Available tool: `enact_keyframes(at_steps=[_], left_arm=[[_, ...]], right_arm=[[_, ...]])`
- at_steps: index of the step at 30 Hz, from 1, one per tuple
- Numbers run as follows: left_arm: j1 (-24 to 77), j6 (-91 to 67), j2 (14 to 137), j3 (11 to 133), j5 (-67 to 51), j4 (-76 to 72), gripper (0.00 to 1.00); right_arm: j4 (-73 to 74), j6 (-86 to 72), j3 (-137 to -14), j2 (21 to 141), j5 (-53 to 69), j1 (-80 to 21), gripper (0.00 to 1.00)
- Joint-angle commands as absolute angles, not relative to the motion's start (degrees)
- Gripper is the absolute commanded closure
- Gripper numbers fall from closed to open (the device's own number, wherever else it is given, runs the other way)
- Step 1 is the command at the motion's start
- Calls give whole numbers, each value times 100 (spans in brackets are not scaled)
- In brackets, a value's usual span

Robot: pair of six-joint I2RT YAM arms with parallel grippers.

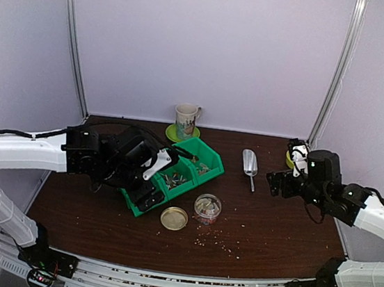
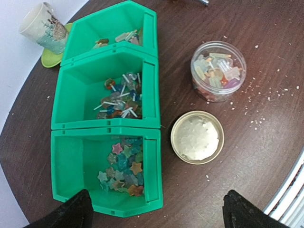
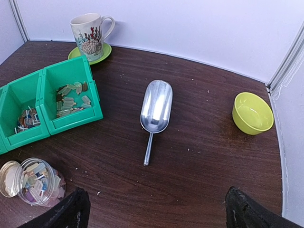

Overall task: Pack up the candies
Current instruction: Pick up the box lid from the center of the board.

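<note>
I am hovering the left gripper (image 2: 156,216), jaws wide and empty, above the green bins (image 2: 80,156), where many candies (image 2: 121,164) are sitting. The lid (image 2: 197,137) is lying off just beside the part-filled jar (image 2: 218,71), so I am judging filling underway and capping left to do. The right gripper (image 3: 159,213), also wide and empty, is hanging near the scoop (image 3: 156,111).

**Table** (image 3: 190,180): dark brown wood grain, smooth, low sheen. Pale crumbs speckle it right of the bins.
**Bins** (image 2: 153,161): green moulded plastic, smooth, semi-gloss.
**Jar** (image 2: 216,97), right of the bins: clear plastic, glossy.
**Lid** (image 2: 197,137), just right of the bins: tan rim with a dull metallic look, whitish frosted inner face.
**Scoop** (image 3: 156,107), right of the bins: bare metal, bright and reflective.
**Mug** (image 3: 90,35), behind the bins: looks like glazed ceramic, cream, with a printed pattern.
**Saucer** (image 3: 105,50), behind the bins: lime green, glossy.
**Bowl** (image 3: 242,116), far right of the bins: yellow-green, smooth, glossy; material unclear.
**Candies** (image 2: 122,166), in the bins: translucent, shiny.
</note>
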State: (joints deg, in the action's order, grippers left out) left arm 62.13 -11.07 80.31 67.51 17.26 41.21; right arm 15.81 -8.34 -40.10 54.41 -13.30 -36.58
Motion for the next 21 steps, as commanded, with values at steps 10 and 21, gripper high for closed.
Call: enact_keyframes(at_steps=[10,21], left_arm=[[7074,-724,9057,6781,1942,3873,17],[7176,-334,10141,7258,1868,3817,31]], right_arm=[[1362,-865,-3921,5347,-1309,-3678,0],[1506,-948,-3950,5192,-1327,-3683,0]])
